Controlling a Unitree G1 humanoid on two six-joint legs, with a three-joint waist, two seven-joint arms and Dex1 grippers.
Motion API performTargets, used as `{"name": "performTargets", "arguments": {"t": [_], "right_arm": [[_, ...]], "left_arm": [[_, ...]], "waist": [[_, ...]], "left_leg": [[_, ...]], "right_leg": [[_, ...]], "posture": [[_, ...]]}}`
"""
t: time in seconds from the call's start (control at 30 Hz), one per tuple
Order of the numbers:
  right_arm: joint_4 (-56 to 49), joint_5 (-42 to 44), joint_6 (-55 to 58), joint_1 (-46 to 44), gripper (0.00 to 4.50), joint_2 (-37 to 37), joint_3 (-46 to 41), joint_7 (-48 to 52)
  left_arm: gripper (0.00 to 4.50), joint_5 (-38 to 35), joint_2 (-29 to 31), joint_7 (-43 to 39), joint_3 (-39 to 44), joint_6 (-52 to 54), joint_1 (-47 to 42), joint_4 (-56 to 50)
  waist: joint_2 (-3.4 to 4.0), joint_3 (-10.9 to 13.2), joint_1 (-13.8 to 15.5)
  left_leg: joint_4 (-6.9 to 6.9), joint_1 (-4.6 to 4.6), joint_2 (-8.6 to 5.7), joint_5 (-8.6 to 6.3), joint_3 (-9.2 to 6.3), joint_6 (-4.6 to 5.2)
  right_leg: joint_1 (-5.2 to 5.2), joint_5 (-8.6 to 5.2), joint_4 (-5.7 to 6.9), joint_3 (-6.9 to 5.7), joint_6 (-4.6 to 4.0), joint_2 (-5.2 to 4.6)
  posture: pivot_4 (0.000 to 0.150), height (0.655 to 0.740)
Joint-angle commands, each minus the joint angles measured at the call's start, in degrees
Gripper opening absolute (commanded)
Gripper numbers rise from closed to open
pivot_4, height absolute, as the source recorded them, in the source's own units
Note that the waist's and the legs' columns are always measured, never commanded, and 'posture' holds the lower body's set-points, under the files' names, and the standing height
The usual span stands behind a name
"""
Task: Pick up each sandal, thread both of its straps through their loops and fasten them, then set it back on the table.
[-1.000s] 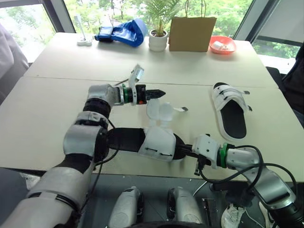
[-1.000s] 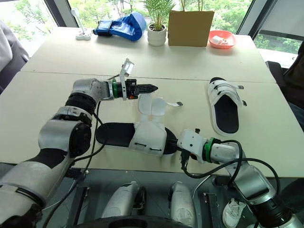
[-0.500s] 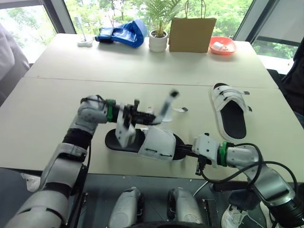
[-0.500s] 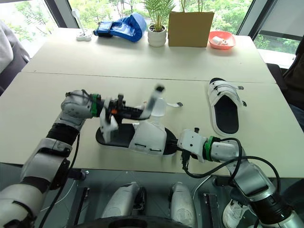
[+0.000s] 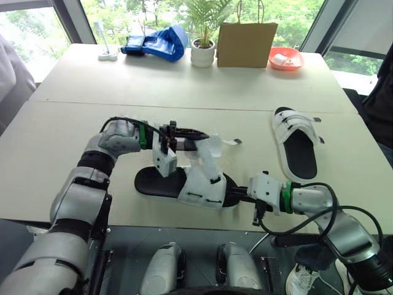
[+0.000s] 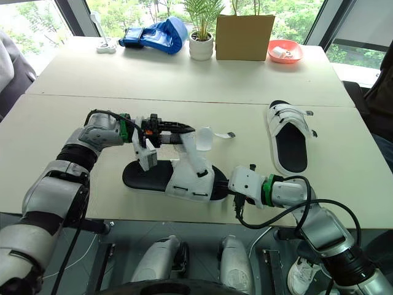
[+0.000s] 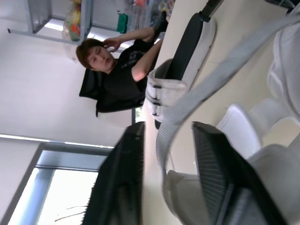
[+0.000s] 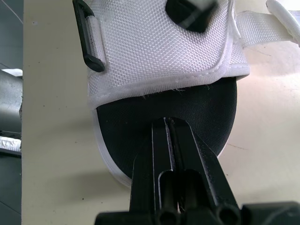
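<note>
White strap [image 7: 225, 77] is seen at the parted left claw [image 5: 198, 133]. The sandal's [image 5: 153, 182] 3 o'clock tip is touched by the closed right claw [image 5: 237, 195].

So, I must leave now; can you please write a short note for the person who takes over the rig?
Right gripper: shut on the sole end of the near sandal, which rests on the table.
Left gripper: at that sandal's raised strap; grip unclear.
Far sandal: on the table to the right, straps across it, seemingly done.
To do: thread and fasten both near-sandal straps, then release it.
</note>
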Motion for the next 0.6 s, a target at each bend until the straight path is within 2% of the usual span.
{"name": "performTargets", "arguments": {"t": [0.03,0.1,0.17,0.23,0.33,0.5,0.6], "right_arm": [[1.8,-1.8,1.6,0.9,0.0,-0.2,1.8,0.3],[1.8,-1.7,1.6,0.8,0.0,-0.1,1.9,0.3],[1.8,-1.7,1.6,0.7,0.0,0.0,2.1,0.4],[2.2,-2.1,1.2,0.5,0.0,0.0,2.4,0.6],[2.6,-2.2,0.8,0.4,0.0,0.0,2.5,0.7],[3.1,-2.5,-0.3,1.1,0.0,0.0,2.8,0.9],[3.6,-2.8,-0.8,1.1,0.0,0.2,3.0,1.0]], "left_arm": [[3.46,-8.3,3.5,-1.0,-6.2,-1.0,-0.5,-2.9],[4.42,-11.8,5.1,-1.9,-8.7,0.3,0.3,-4.8],[4.47,-16.4,6.7,-4.0,-10.7,3.7,1.6,-7.4],[4.47,-27.3,9.7,-9.6,-11.4,13.2,4.8,-15.6],[4.47,-39.3,13.6,-16.3,-9.4,28.7,9.5,-28.3],[4.47,-51.2,19.1,-14.7,-4.2,67.7,15.3,-48.8],[4.47,-64.5,21.9,-10.6,-1.9,98.2,14.5,-58.6]], "waist": [[0.0,0.0,0.0],[0.0,0.0,0.0],[0.0,0.0,0.0],[0.02,0.0,-0.1],[0.04,0.0,-0.3],[0.04,0.0,-0.2],[0.01,0.0,-0.1]], "left_leg": [[0.0,0.0,0.0,0.0,0.0,0.0],[0.0,0.0,0.01,0.0,-0.01,-0.01],[0.0,0.0,0.02,-0.01,-0.02,-0.01],[0.0,0.0,0.02,-0.01,-0.03,-0.02],[0.0,-0.01,0.06,-0.01,-0.06,-0.03],[0.01,-0.01,0.06,-0.01,-0.09,-0.03],[0.02,0.0,0.06,0.0,-0.1,-0.03]], "right_leg": [[0.0,0.0,0.0,0.0,0.0,-0.01],[-0.02,0.0,-0.01,0.01,-0.01,-0.02],[-0.02,0.0,-0.01,0.03,-0.01,-0.03],[-0.02,0.0,-0.02,0.03,-0.01,-0.03],[-0.05,-0.03,-0.01,0.05,-0.05,-0.01],[0.0,-0.03,-0.01,0.08,-0.05,0.0],[0.02,-0.05,0.02,0.08,-0.03,0.05]], "posture": [[0.15,0.7209],[0.15,0.7209],[0.15,0.7209],[0.15,0.7209],[0.15,0.7209],[0.15,0.7209],[0.15,0.7209]]}}
